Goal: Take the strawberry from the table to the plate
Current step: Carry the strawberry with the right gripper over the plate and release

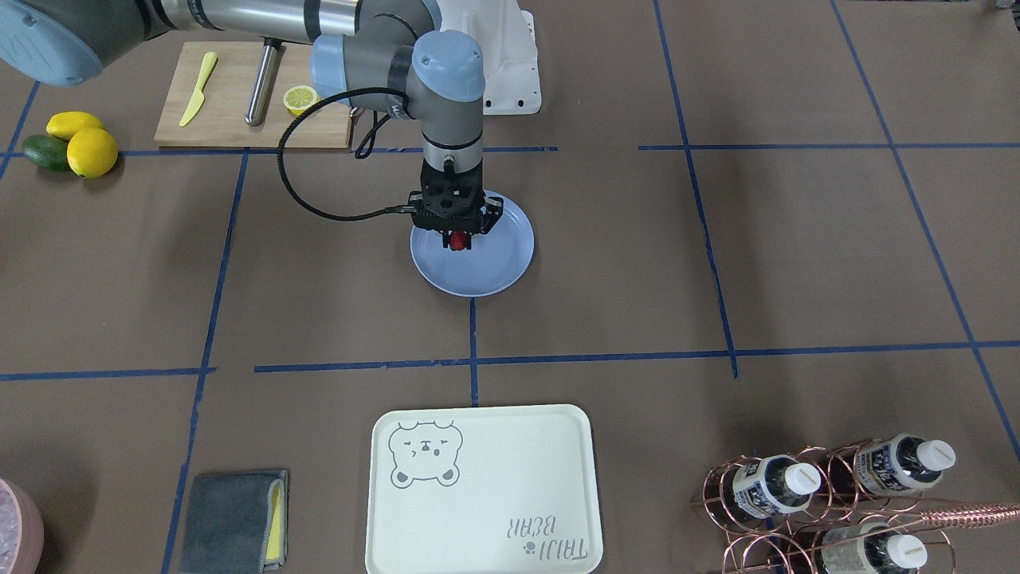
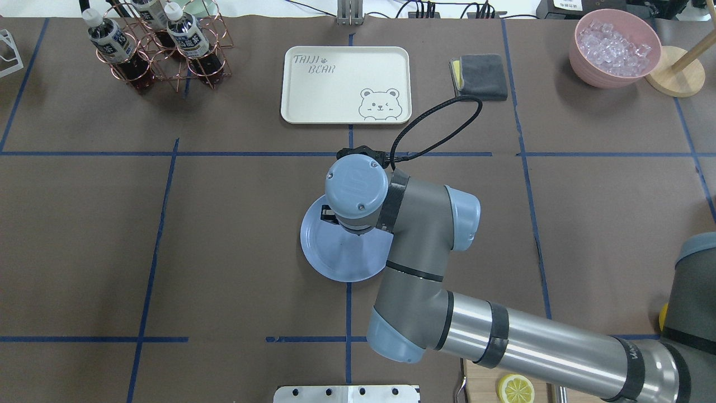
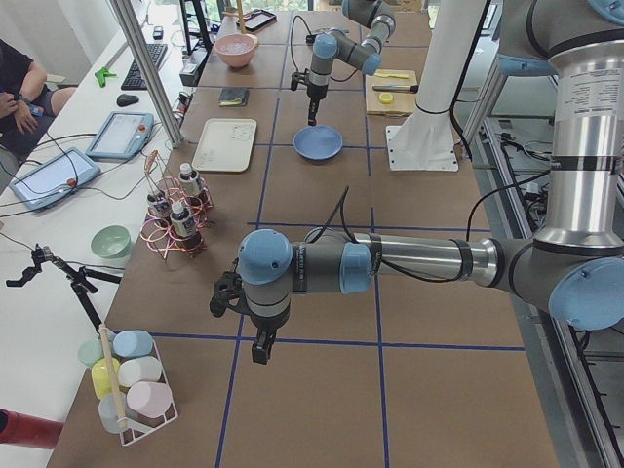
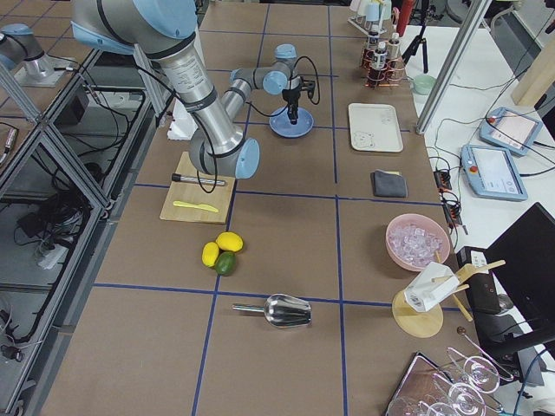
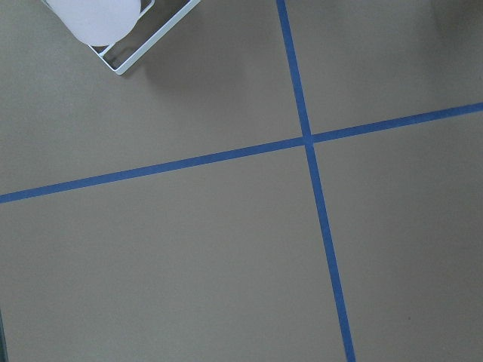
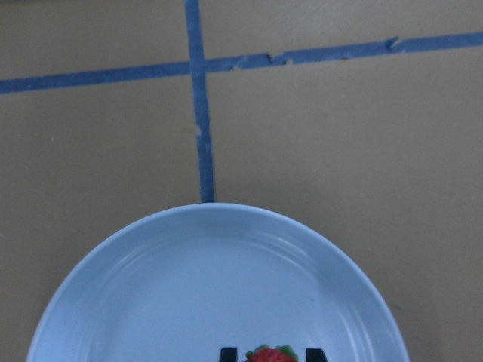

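The light-blue plate lies near the middle of the brown table, which is crossed by blue tape lines. My right gripper points straight down over the plate's far half, shut on the small red strawberry just above the plate. In the right wrist view the strawberry sits between two black fingertips at the bottom edge, over the plate. From overhead the arm hides the berry; only the plate shows. My left gripper hangs over bare table far from the plate; I cannot tell its state.
A cream bear-print tray lies beyond the plate, a copper bottle rack and a grey cloth to either side. A wooden board with a knife and half lemon, plus lemons and an avocado, sit near the robot.
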You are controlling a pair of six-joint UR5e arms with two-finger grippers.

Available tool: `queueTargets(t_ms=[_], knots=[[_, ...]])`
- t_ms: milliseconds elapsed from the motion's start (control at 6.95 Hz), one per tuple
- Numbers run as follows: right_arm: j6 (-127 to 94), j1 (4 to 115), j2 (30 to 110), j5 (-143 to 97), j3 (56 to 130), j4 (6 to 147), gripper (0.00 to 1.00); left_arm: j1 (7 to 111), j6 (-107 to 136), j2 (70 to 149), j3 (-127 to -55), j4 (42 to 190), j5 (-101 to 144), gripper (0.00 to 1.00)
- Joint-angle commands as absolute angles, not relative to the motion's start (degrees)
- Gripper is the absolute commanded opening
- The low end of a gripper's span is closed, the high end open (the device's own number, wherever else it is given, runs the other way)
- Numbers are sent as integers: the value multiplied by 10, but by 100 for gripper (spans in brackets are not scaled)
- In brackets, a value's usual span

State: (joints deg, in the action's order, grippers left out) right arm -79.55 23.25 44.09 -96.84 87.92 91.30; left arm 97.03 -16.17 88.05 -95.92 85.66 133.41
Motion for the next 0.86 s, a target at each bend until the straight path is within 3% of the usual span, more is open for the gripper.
queueTargets(t_ms=[0, 432, 576, 719], knots=[[-800, 219, 432, -965, 859, 913, 0, 970, -162, 881, -959, 857, 1334, 100], [-800, 217, 426, -965, 853, 912, 0, 970, -162, 877, -960, 857, 1334, 100], [-800, 218, 426, -965, 852, 912, 14, 970, -162, 876, -961, 857, 1334, 100], [-799, 218, 425, -963, 852, 912, 36, 970, -162, 876, -961, 857, 1334, 100]])
